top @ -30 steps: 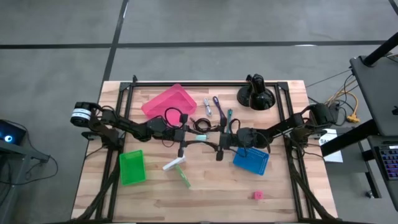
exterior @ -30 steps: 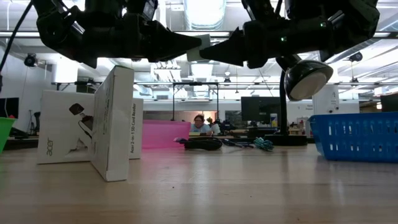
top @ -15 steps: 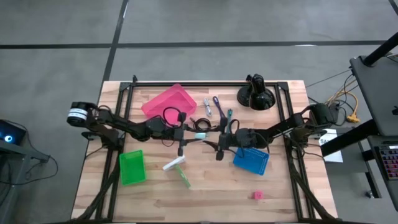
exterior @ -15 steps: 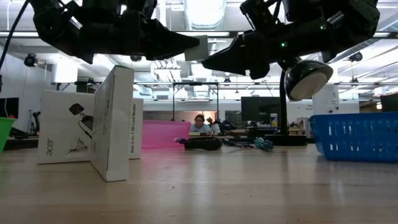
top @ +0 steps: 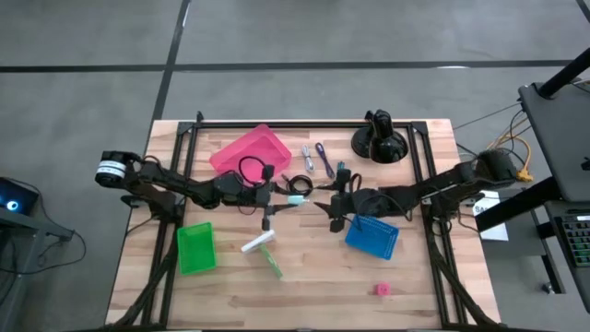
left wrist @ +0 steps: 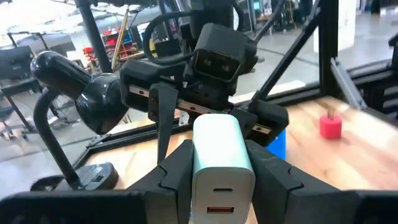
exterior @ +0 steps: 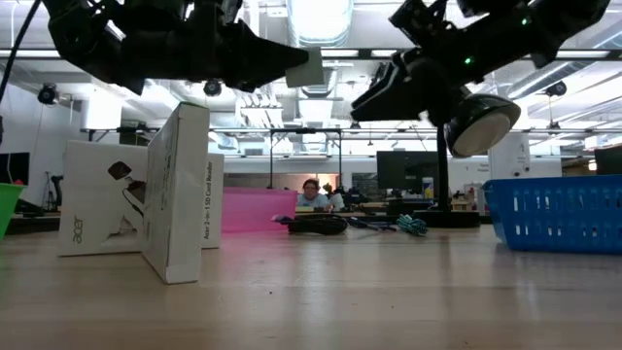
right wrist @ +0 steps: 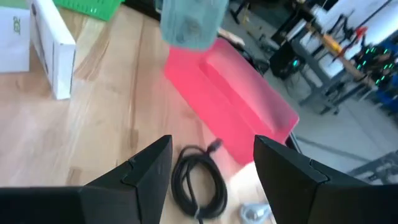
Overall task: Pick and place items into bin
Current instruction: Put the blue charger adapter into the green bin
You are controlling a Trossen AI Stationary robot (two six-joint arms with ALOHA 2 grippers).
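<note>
Backing away from the charger (left wrist: 222,163), the right pincer (top: 334,208) now spread empty near the blue bin (top: 372,237). Remaining gripped in the left pincer (top: 279,200) above mid-tabletop (top: 304,286), the charger likely awaiting a bin drop by that arm alone.

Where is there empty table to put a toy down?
The near strip of table is bare, with only the red block beside it, below the green bin and blue bin. It is crowded between the pink bin and camera mount.
</note>
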